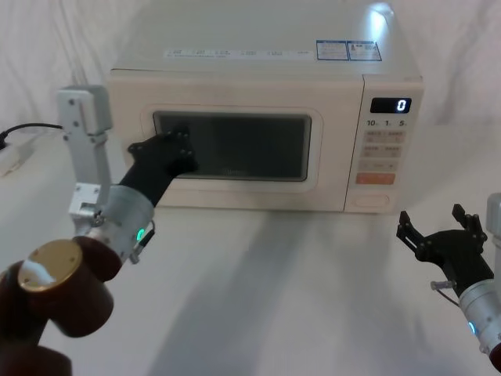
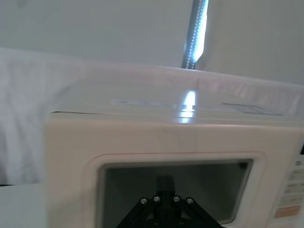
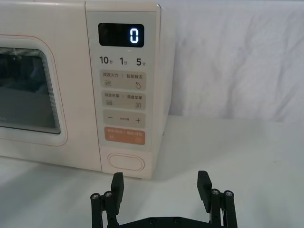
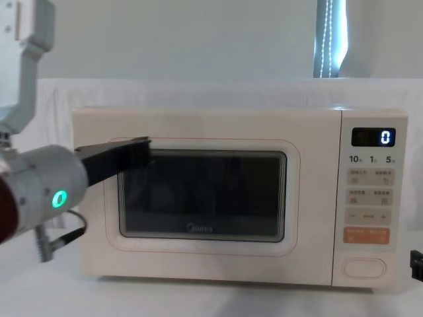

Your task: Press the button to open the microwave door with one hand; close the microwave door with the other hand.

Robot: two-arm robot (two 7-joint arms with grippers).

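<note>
The cream microwave door (image 1: 235, 98) with its dark window looks flush with the oven front, as it also does in the chest view (image 4: 198, 129). My left gripper (image 1: 177, 146) is shut, its black fingertips (image 4: 135, 149) against the upper left part of the window. The button (image 1: 369, 200) is the wide cream key at the bottom of the control panel, clear in the right wrist view (image 3: 126, 162). My right gripper (image 1: 435, 223) hovers open over the table in front of and to the right of the panel, well short of the button, nothing between its fingers (image 3: 118, 183).
The microwave stands on a white cloth-covered table (image 1: 297, 274) with free room in front of it. Its display (image 1: 391, 105) reads 0. An orange key pair (image 3: 125, 136) sits just above the button. A black cable and a white block (image 1: 16, 153) lie at the far left.
</note>
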